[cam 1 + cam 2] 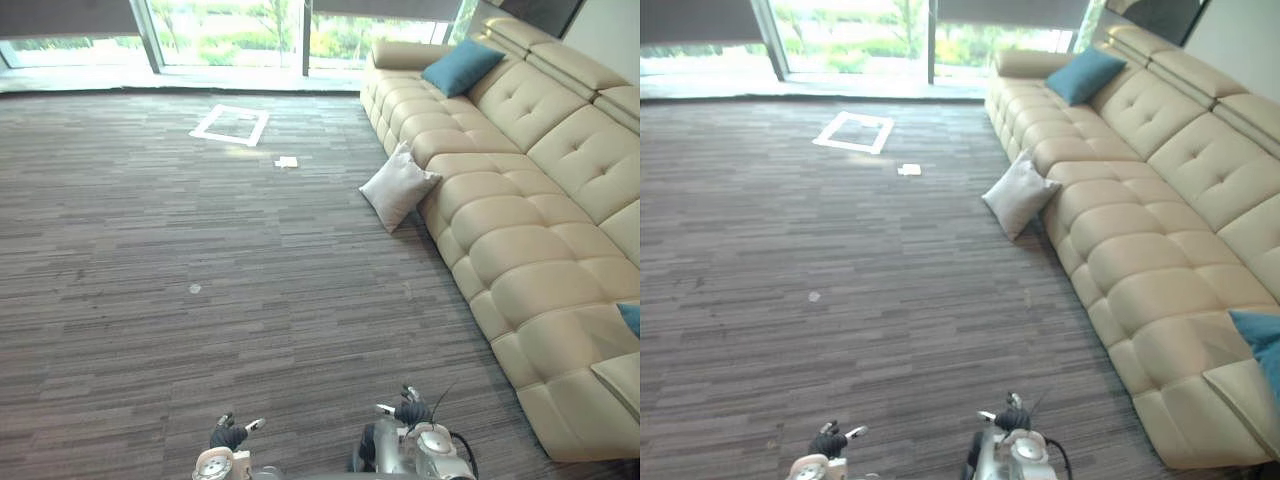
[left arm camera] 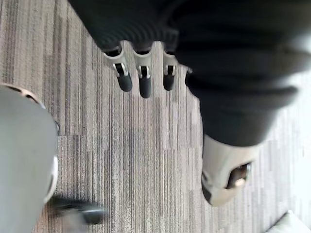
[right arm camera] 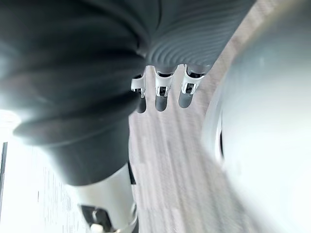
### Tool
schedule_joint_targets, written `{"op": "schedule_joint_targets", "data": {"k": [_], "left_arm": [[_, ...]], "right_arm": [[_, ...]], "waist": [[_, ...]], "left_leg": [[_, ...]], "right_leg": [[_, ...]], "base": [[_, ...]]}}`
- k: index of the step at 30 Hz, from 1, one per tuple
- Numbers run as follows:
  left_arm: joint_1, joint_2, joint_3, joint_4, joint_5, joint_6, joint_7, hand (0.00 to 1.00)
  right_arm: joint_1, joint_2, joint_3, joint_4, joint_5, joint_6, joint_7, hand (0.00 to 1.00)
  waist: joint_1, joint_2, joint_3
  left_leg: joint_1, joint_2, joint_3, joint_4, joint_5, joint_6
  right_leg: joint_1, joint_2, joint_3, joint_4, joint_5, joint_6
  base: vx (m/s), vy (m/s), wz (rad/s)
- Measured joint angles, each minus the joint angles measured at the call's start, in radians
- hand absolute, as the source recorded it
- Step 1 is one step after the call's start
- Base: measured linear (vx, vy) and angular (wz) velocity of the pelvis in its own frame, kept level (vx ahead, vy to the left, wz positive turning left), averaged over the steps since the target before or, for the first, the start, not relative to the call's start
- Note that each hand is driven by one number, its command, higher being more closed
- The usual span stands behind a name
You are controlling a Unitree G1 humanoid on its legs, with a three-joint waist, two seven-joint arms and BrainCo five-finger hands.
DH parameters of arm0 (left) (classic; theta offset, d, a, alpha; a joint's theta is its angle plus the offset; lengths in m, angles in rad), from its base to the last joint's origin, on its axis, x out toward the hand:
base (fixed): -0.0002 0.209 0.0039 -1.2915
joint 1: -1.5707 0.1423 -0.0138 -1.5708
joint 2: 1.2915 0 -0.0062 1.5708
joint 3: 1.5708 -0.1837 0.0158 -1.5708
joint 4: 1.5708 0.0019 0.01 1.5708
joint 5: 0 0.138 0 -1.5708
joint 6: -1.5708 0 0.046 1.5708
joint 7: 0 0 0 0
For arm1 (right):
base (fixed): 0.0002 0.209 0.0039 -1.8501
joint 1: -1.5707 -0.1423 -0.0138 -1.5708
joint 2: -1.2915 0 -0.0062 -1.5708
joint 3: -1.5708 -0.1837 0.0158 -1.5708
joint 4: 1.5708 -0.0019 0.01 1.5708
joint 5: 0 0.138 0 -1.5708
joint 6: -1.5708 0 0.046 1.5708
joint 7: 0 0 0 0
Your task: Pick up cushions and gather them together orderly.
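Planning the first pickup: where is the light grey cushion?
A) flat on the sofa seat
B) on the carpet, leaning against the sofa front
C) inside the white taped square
B: the light grey cushion stands on the carpet, tilted against the sofa front.

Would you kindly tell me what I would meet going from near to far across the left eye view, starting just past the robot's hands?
near teal cushion on the sofa → grey cushion leaning against the sofa front → white scrap on the carpet → white taped square → far teal cushion at the sofa's far end
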Motion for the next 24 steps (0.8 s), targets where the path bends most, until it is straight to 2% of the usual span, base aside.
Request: {"op": "schedule_joint_targets", "data": {"k": [1,2,3,4,5,6,7,8,10,11,12,14,15,16,17,18,19,20,21,22,23,24], "left_arm": [[0.006,-0.002,0.004,0.0,0.005,0.0,0.0,0.0],[0.006,-0.021,0.01,0.001,0.014,0.001,-0.001,0.0],[0.006,-0.038,0.014,0.001,0.021,0.001,-0.001,0.0],[0.009,-0.055,0.02,-0.001,0.02,0.0,0.0,0.0],[0.009,-0.073,0.036,-0.009,0.022,0.001,-0.002,0.0],[0.01,-0.082,0.059,-0.019,0.024,0.002,-0.003,0.0],[0.01,-0.086,0.064,-0.026,0.022,0.003,-0.003,0.0],[0.011,-0.082,0.082,-0.045,0.022,0.005,-0.002,0.0],[0.017,-0.057,0.085,-0.071,0.02,0.002,0.0,0.0],[0.018,-0.049,0.083,-0.081,0.015,-0.002,0.0,0.0],[0.017,-0.048,0.084,-0.087,0.014,-0.006,0.001,0.0],[0.013,-0.055,0.084,-0.104,0.0,-0.011,0.0,0.0],[0.013,-0.057,0.083,-0.109,-0.004,-0.017,0.0,0.0],[0.012,-0.057,0.079,-0.111,-0.005,-0.024,0.001,0.0],[0.015,-0.059,0.073,-0.109,-0.012,-0.025,0.003,0.0],[0.016,-0.059,0.071,-0.109,-0.024,-0.027,0.004,0.0],[0.016,-0.049,0.071,-0.111,-0.024,-0.027,0.003,0.0],[0.013,-0.037,0.071,-0.112,-0.022,-0.024,0.003,0.0],[0.012,-0.033,0.071,-0.114,-0.023,-0.023,0.004,0.0],[0.012,-0.024,0.066,-0.112,-0.023,-0.023,0.004,0.0],[0.01,-0.01,0.054,-0.103,-0.021,-0.021,0.005,0.0],[0.003,0.0,0.047,-0.09,-0.021,-0.016,0.007,0.0]], "right_arm": [[0.008,-0.008,0.0,-0.003,-0.002,0.001,0.002,0.0],[0.013,-0.016,-0.001,-0.024,-0.014,0.005,0.003,0.0],[0.021,-0.029,-0.004,-0.035,-0.02,0.007,0.005,0.0],[0.022,-0.047,-0.002,-0.039,-0.027,0.009,0.008,0.0],[0.021,-0.056,-0.002,-0.045,-0.028,0.012,0.008,0.0],[0.016,-0.06,0.0,-0.05,-0.028,0.015,0.007,0.0],[0.014,-0.059,0.001,-0.046,-0.026,0.022,0.006,0.0],[0.008,-0.046,0.002,-0.031,-0.025,0.028,0.003,0.0],[0.01,-0.011,0.005,-0.027,-0.013,0.032,-0.003,0.0],[0.015,-0.005,0.006,-0.017,-0.006,0.031,-0.003,0.0],[0.012,-0.001,0.007,-0.008,0.0,0.031,-0.003,0.0],[0.01,0.002,0.004,0.011,0.011,0.035,-0.01,0.0],[0.011,0.004,0.004,0.012,0.011,0.034,-0.013,0.0],[0.013,0.003,0.004,0.015,0.011,0.032,-0.016,0.0],[0.015,-0.008,0.01,0.031,0.011,0.03,-0.021,0.0],[0.017,-0.01,0.016,0.05,0.01,0.03,-0.023,0.0],[0.015,0.004,0.017,0.052,0.01,0.033,-0.024,0.0],[0.022,0.018,0.016,0.048,0.009,0.029,-0.025,0.0],[0.028,0.025,0.016,0.046,0.008,0.029,-0.025,0.0],[0.036,0.033,0.013,0.046,0.007,0.029,-0.024,0.0],[0.033,0.039,0.003,0.041,0.005,0.026,-0.022,0.0],[0.032,0.04,0.0,0.041,0.002,0.023,-0.021,0.0]], "waist": [[-0.002,-0.004,-0.003],[-0.01,0.011,-0.008],[-0.011,0.036,-0.013],[-0.01,0.071,-0.023],[-0.011,0.101,-0.027],[-0.009,0.117,-0.019],[-0.005,0.125,-0.015],[0.0,0.125,-0.006],[0.005,0.078,0.012],[0.008,0.062,0.005],[0.014,0.052,0.004],[0.031,0.06,0.003],[0.039,0.06,0.004],[0.045,0.061,0.006],[0.052,0.069,0.004],[0.061,0.066,0.001],[0.063,0.046,-0.017],[0.058,0.016,-0.028],[0.057,0.002,-0.032],[0.06,-0.011,-0.034],[0.055,-0.03,-0.027],[0.047,-0.03,-0.023]], "left_leg": [[0.046,-0.013,-0.03,0.012,-0.01,-0.017],[0.067,0.001,-0.07,0.055,-0.013,-0.021],[0.053,0.023,-0.1,0.123,-0.013,-0.021],[0.008,0.058,-0.132,0.25,-0.001,-0.04],[-0.085,0.099,-0.172,0.466,0.061,-0.118],[-0.179,0.134,-0.209,0.673,0.148,-0.19],[-0.237,0.169,-0.204,0.804,0.149,-0.204],[-0.294,0.217,-0.172,0.932,0.119,-0.191],[-0.379,0.233,-0.113,0.958,0.068,-0.14],[-0.444,0.229,-0.069,0.904,0.039,-0.109],[-0.487,0.226,-0.044,0.846,0.022,-0.093],[-0.589,0.183,-0.032,0.585,0.008,-0.08],[-0.607,0.158,-0.046,0.48,0.025,-0.083],[-0.618,0.119,-0.08,0.295,0.096,-0.104],[-0.621,0.107,-0.111,0.17,0.172,-0.117],[-0.613,0.105,-0.116,0.186,0.243,-0.116],[-0.622,0.082,-0.11,0.241,0.275,-0.097],[-0.632,0.072,-0.098,0.295,0.227,-0.061],[-0.629,0.069,-0.079,0.317,0.196,-0.048],[-0.608,0.057,-0.058,0.324,0.169,-0.031],[-0.56,0.036,-0.035,0.319,0.133,-0.016],[-0.52,0.017,-0.029,0.317,0.103,-0.009]], "right_leg": [[-0.004,0.01,0.055,0.001,0.056,-0.056],[-0.01,0.012,0.083,0.096,0.098,-0.099],[-0.012,0.012,0.079,0.158,0.064,-0.112],[-0.001,0.019,0.056,0.199,0.009,-0.117],[0.017,0.037,0.042,0.226,-0.048,-0.125],[0.056,0.062,0.041,0.223,-0.085,-0.134],[0.095,0.085,0.042,0.21,-0.103,-0.145],[0.182,0.113,0.046,0.172,-0.127,-0.151],[0.323,0.121,0.064,0.082,-0.148,-0.145],[0.382,0.12,0.081,0.021,-0.145,-0.14],[0.415,0.12,0.097,-0.012,-0.144,-0.138],[0.496,0.112,0.143,-0.087,-0.142,-0.131],[0.517,0.101,0.16,-0.104,-0.149,-0.114],[0.55,0.086,0.193,-0.131,-0.165,-0.076],[0.575,0.084,0.223,-0.143,-0.192,-0.047],[0.594,0.077,0.251,-0.14,-0.215,-0.036],[0.602,0.043,0.285,-0.134,-0.25,-0.038],[0.59,0.022,0.313,-0.079,-0.251,-0.04],[0.551,0.006,0.333,-0.005,-0.241,-0.03],[0.496,-0.012,0.353,0.133,-0.226,-0.004],[0.402,-0.046,0.378,0.367,-0.167,0.043],[0.33,-0.073,0.382,0.528,-0.104,0.064]], "base": [[0.91,-0.15,0.54],[0.77,-0.163,0.6],[0.75,-0.184,0.5],[0.71,-0.186,0.35],[0.71,-0.172,0.15],[0.71,-0.147,-0.06],[0.7,-0.132,-0.28],[0.81,-0.138,-0.31],[0.64,-0.112,-0.21],[0.5,-0.064,-0.26],[0.52,0.007,-0.45],[0.6,0.11,-0.6],[0.52,0.191,-0.77],[0.37,0.176,-0.84],[0.45,0.276,-0.91],[0.46,0.333,-0.9],[0.62,0.38,-0.8],[0.56,0.303,-0.69],[0.45,0.227,-0.54],[0.52,0.324,-0.46],[0.5,0.312,-0.28],[0.59,0.319,-0.1]]}}
